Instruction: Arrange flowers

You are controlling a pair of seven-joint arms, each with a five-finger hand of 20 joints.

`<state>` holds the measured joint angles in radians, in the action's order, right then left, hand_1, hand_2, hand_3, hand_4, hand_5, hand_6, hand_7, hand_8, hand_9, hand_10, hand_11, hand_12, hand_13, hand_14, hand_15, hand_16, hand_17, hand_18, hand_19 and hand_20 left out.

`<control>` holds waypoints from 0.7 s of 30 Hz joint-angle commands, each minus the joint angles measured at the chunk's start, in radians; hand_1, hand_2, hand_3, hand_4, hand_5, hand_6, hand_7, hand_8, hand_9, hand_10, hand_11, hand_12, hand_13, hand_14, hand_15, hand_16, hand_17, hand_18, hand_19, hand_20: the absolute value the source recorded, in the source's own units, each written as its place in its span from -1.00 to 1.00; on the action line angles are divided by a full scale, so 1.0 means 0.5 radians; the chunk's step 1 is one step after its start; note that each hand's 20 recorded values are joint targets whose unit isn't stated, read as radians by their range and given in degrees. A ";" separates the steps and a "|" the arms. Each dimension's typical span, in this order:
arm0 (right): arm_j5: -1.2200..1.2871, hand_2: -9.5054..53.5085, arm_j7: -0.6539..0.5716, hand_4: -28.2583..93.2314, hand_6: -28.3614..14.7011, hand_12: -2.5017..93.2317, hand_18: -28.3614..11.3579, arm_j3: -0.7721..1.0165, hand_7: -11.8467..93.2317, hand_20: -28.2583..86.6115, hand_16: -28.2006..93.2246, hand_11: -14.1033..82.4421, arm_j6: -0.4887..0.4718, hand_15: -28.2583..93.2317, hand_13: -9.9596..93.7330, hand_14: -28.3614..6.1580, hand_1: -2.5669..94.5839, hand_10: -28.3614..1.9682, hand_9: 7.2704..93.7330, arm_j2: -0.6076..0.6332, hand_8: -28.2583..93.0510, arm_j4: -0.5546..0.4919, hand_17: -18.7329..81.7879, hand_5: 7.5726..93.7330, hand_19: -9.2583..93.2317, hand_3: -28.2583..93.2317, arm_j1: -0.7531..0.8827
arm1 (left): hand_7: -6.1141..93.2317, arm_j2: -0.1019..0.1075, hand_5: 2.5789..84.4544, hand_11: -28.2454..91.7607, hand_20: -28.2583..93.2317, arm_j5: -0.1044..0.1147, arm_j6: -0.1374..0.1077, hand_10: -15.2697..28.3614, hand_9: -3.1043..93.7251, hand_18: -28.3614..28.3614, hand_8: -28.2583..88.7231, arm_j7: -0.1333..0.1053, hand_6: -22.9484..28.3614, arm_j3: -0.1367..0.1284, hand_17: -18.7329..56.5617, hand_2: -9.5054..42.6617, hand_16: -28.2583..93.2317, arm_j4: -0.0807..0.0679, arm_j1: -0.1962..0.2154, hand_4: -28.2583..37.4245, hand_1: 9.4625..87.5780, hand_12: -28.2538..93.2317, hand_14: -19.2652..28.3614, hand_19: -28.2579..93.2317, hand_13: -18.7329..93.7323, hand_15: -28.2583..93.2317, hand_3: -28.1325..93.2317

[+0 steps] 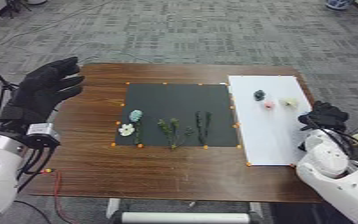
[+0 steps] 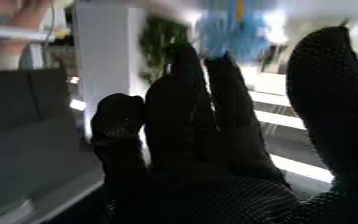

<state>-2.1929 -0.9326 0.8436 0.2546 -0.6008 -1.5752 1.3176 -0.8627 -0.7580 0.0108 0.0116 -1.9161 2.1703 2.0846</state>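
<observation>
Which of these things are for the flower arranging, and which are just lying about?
For the job:
- on the black mat: pale blue flower, white flower, green leafy sprigs, dark stems
- on the white sheet: pale yellow flower, pink flower, dark flower

Apparently just about:
- thin red cable
- blue-and-white pot on the floor

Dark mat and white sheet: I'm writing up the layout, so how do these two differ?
The dark mat is wider than it is deep, while the white sheet is longer, narrower and reaches nearer the robot. The dark mat bears green stems and a white flower; the white sheet bears a pink bloom and a cream bloom. Both lie flat on the brown table.
</observation>
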 commanded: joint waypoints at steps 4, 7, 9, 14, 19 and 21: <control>0.099 -1.00 0.234 -1.00 0.39 -0.29 -0.66 -0.136 -0.23 0.46 -0.05 -0.26 -0.309 0.86 0.39 0.11 -0.08 0.38 0.46 0.043 -0.68 0.106 0.05 0.27 0.94 0.80 -0.155 | -0.45 0.004 -0.37 -0.09 -0.34 -0.006 -0.009 0.19 -0.52 0.70 -0.69 0.013 0.01 -0.009 -0.76 -0.72 -0.61 0.017 0.009 -0.94 -0.61 -0.21 0.39 0.14 -0.46 0.27 0.61; 0.036 -1.00 0.288 -1.00 0.46 0.05 -0.65 -0.092 -0.03 0.44 -0.01 -0.30 -0.182 0.83 0.49 0.22 0.07 0.52 0.74 0.061 -0.55 0.000 0.11 0.48 0.97 0.74 -0.082 | -0.45 0.009 -0.37 -0.09 -0.34 -0.004 -0.016 0.19 -0.52 0.70 -0.69 0.010 0.02 -0.015 -0.76 -0.72 -0.61 0.021 0.010 -0.94 -0.61 -0.21 0.39 0.14 -0.46 0.27 0.61; -0.014 -1.00 0.322 -1.00 0.48 0.12 -0.64 -0.109 -0.01 0.44 0.00 -0.27 -0.074 0.82 0.52 0.25 0.09 0.59 0.80 0.074 -0.52 -0.080 0.13 0.54 0.98 0.74 -0.083 | -0.45 0.012 -0.37 -0.09 -0.34 -0.005 -0.015 0.19 -0.52 0.70 -0.69 0.015 0.02 -0.028 -0.76 -0.72 -0.61 0.023 0.016 -0.94 -0.61 -0.21 0.39 0.14 -0.46 0.27 0.61; 0.017 -1.00 0.428 -1.00 0.45 0.11 -0.64 -0.162 -0.05 0.44 0.01 -0.30 0.099 0.81 0.55 0.26 0.06 0.61 0.84 0.103 -0.52 -0.323 0.15 0.59 0.99 0.82 -0.171 | -0.45 0.035 -0.37 -0.09 -0.35 -0.001 -0.028 0.19 -0.51 0.70 -0.69 0.004 0.02 -0.045 -0.76 -0.72 -0.61 0.024 0.010 -0.94 -0.61 -0.21 0.39 0.14 -0.46 0.27 0.61; 0.036 -1.00 0.596 -0.98 0.42 0.10 -0.64 -0.454 -0.09 0.43 0.02 -0.33 0.286 0.80 0.56 0.27 0.05 0.59 0.87 -0.007 -0.54 -0.435 0.15 0.63 1.00 0.84 -0.483 | -0.45 0.050 -0.36 -0.09 -0.35 0.000 -0.041 0.18 -0.51 0.70 -0.69 0.002 0.02 -0.071 -0.76 -0.71 -0.61 0.023 0.002 -0.94 -0.61 -0.21 0.39 0.14 -0.46 0.27 0.61; 0.017 -1.00 0.660 -0.97 0.42 0.11 -0.64 -0.606 -0.10 0.43 0.02 -0.33 0.280 0.80 0.56 0.28 0.05 0.59 0.88 -0.103 -0.53 -0.443 0.16 0.64 1.00 0.84 -0.655 | -0.45 0.057 -0.37 -0.09 -0.35 0.000 -0.037 0.18 -0.51 0.70 -0.69 0.002 0.02 -0.055 -0.76 -0.71 -0.61 0.014 -0.027 -0.94 -0.61 -0.21 0.38 0.14 -0.46 0.27 0.61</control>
<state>-2.1637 -0.7044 0.6921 0.3659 -0.5366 -1.7361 1.2292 -0.8453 -0.7579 0.0054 0.0114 -1.9354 2.1738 2.0846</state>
